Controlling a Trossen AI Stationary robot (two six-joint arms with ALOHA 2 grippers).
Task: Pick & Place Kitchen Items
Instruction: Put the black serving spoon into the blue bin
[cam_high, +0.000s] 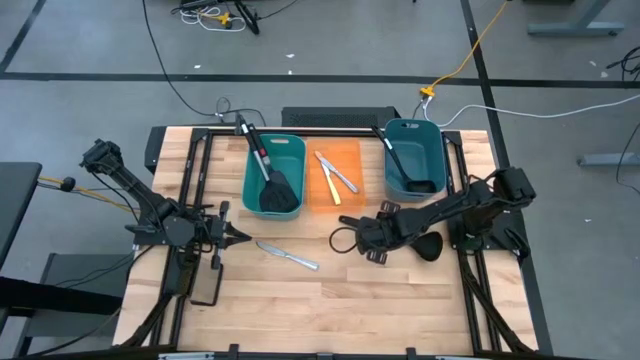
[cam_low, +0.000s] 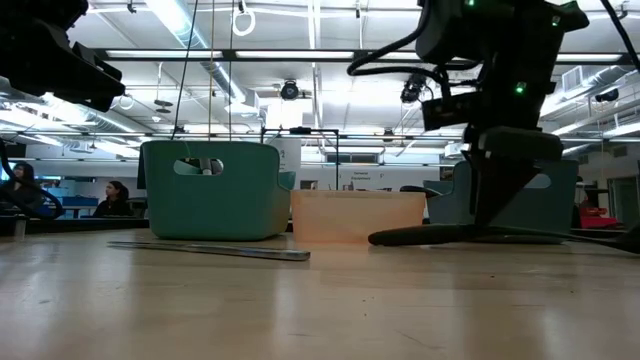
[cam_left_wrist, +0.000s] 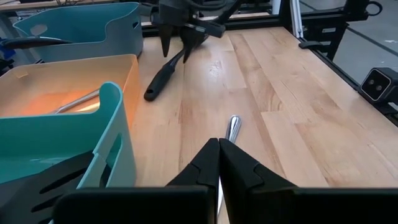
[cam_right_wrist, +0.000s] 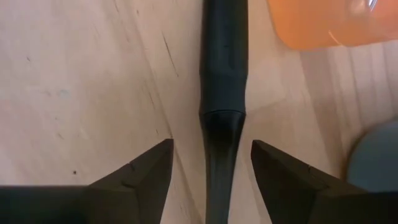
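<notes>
Because our right gripper (cam_right_wrist: 210, 163) has its two fingers spread wide on either side of the ladle handle (cam_right_wrist: 222, 74), with wood showing in the gaps on both sides, we judge that we are lined up to pinch the handle and have hold of nothing yet. From above, that gripper (cam_high: 372, 240) sits low over the table just in front of the orange bin (cam_high: 337, 189), and the ladle (cam_high: 428, 247) lies flat on the wood with its bowl out toward the right arm's base, so a grasp on the slim shaft is the sensible choice. Our left gripper (cam_left_wrist: 219, 155) waits at the left side of the table with its fingers pressed together and empty, pointing toward the silver knife (cam_high: 287, 255) that lies on the bare boards near the front of the left teal bin (cam_high: 252, 172). Farther out, the sorting is partly done: a black slotted spatula (cam_high: 278, 192) leans in the left teal bin, a silver knife and a pale-yellow knife (cam_high: 326, 175) rest in the orange bin, and another ladle (cam_high: 408, 170) lies in the right teal bin (cam_high: 437, 150). We judge that the ladle under our right fingers belongs with its twin in that right bin.
</notes>
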